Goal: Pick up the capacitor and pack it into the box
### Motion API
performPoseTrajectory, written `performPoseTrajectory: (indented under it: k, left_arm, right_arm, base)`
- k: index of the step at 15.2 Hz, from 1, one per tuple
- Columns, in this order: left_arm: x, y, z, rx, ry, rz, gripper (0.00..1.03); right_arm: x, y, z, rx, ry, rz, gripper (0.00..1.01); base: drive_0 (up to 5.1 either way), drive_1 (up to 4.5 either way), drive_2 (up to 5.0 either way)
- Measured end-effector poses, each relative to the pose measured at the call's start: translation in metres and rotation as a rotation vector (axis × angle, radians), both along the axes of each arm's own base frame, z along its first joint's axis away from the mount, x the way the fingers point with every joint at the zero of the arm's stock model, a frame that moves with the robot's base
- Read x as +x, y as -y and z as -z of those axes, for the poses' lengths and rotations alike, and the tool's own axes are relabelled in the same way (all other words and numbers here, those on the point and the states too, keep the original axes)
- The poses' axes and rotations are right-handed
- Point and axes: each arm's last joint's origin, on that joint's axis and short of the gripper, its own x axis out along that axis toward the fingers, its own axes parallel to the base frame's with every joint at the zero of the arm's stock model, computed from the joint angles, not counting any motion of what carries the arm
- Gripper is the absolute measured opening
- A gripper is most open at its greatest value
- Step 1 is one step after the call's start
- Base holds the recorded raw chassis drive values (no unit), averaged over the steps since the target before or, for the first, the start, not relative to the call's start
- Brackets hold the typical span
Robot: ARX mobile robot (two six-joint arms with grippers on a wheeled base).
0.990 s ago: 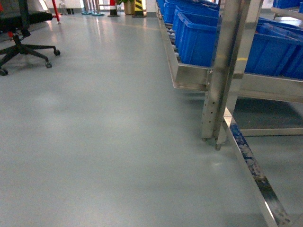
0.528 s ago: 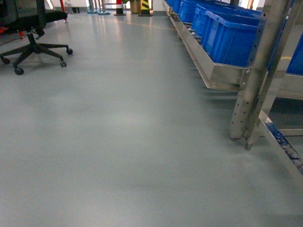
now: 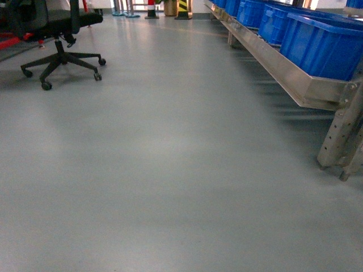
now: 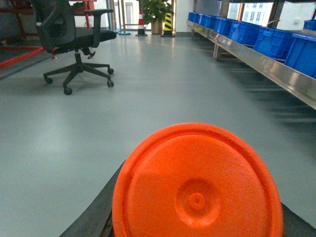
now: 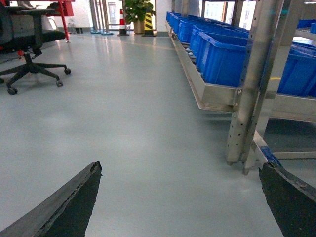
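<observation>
The head view looks down a grey-green floor (image 3: 170, 170); a black office chair (image 3: 59, 34) stands at the far left, and a row of blue bins (image 3: 323, 42) sits on a steel rack (image 3: 283, 71) along the right edge. Neither arm shows here, nor the box or any capacitor. In the left wrist view an orange disc (image 4: 197, 182) with a small raised hub fills the lower middle, sitting between the dark fingers (image 4: 91, 219) of the left gripper (image 4: 197, 227); whether those jaws clamp it or merely flank it I cannot tell. The chair, a traffic cone (image 4: 141, 22) and a potted plant (image 4: 157, 12) stand farther back. In the right wrist view the right gripper (image 5: 180, 207) has its jaws wide apart with only floor between them, the rack's upright post (image 5: 252, 84) close at right. No writing or labels are legible anywhere.
</observation>
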Motion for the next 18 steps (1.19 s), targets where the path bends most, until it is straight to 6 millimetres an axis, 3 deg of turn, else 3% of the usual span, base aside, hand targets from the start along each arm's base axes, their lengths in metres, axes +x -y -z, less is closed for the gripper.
performPoseTrajectory:
  k: [18]
  left_arm:
    - [0.0000,-0.0001,0.0000,0.000,0.000,-0.001,0.44]
  right_arm:
    - [0.0000,0.0000,0.0001,0.000,-0.001,0.000,0.98]
  base:
    - [-5.0,2.44,2.4]
